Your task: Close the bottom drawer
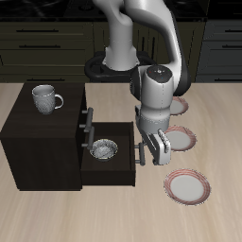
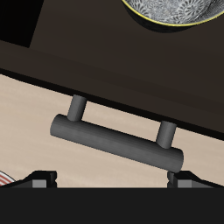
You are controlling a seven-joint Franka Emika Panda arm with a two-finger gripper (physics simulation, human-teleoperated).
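The blackish-brown cabinet's bottom drawer (image 1: 121, 168) is standing pulled out toward the plates, a patterned bowl (image 1: 104, 148) lying inside. The wrist view is showing its grey bar handle (image 2: 118, 142) close up, unclasped. The two-finger gripper (image 1: 162, 148) is hovering beside it, fingers apart.

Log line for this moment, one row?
drawer: open, bowl inside | hand: at handle, fingers both on the plates' side, not gripping | mug: on cabinet
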